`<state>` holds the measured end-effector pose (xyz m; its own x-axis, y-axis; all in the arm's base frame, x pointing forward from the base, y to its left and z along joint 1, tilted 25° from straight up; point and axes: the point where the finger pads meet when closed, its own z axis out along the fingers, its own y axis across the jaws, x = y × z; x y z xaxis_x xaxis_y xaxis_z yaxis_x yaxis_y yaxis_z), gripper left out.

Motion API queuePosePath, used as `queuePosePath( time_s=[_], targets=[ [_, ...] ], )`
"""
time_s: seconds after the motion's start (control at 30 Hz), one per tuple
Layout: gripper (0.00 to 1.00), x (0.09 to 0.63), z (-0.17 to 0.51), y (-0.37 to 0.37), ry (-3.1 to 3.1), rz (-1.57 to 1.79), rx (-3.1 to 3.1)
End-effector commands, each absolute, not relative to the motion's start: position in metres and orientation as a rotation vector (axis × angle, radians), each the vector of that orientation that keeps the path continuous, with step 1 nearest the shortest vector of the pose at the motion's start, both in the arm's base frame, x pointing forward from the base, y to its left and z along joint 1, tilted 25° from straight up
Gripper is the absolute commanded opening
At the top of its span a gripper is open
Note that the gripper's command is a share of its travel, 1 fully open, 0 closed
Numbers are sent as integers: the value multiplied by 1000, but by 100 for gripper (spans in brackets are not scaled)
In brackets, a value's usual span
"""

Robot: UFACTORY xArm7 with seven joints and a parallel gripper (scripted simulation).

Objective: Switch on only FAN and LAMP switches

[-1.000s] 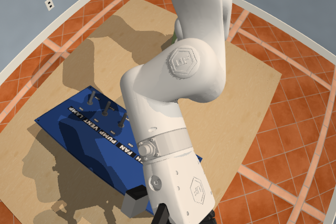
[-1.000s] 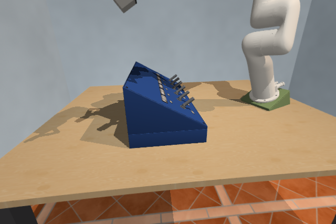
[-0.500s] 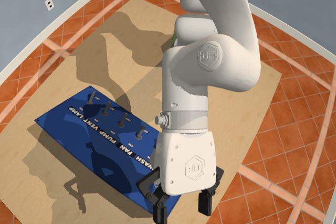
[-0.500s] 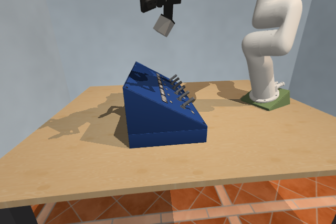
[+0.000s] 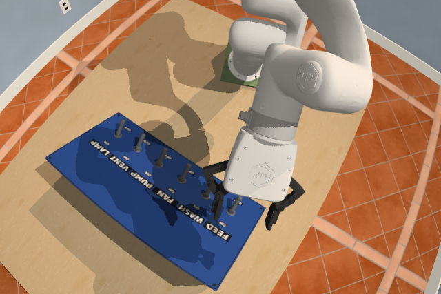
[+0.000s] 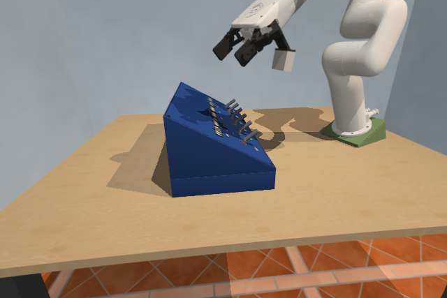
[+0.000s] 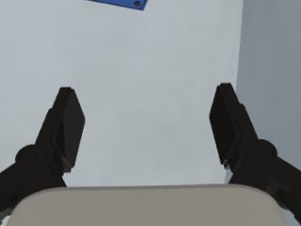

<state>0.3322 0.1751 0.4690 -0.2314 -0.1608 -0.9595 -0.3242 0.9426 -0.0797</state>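
2 black fingers of the gripper [image 6: 252,51] stand spread as wide as they go, with nothing between them. In the exterior view the gripper hangs well above the console [image 6: 202,158], over its switch side, tilted down and away from the arm's base. The wrist view shows only grey wall between the fingers and 1 blue corner of the console [image 7: 129,4] at the top edge; no switches show there.

The console is a blue wedge on the table [image 6: 325,193], its sloped face rising away from the arm's green base plate [image 6: 377,132]. Its long axis runs diagonally in the top view, from upper left to lower right. 6 grey toggle levers stand in 1 row along that axis, on the side of the face nearer the base plate. The top view alone lets the labels be read: LAMP, VENT, PUMP, FAN, WASH, FEED. The LAMP switch [image 5: 119,129] is at the far-left end of the row and the FAN switch [image 5: 184,173] is 4th from it. In that view the gripper [image 5: 245,211] overlaps the FEED end. The exterior view shows what the top view does not: all 6 levers lean toward the low front edge, and the gripper is clear of them in height
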Motion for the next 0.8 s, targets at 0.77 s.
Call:
queuePosePath(
  time_s=[0.77],
  targets=[
    [100, 250, 361, 163, 2197, 189, 56]
  ],
)
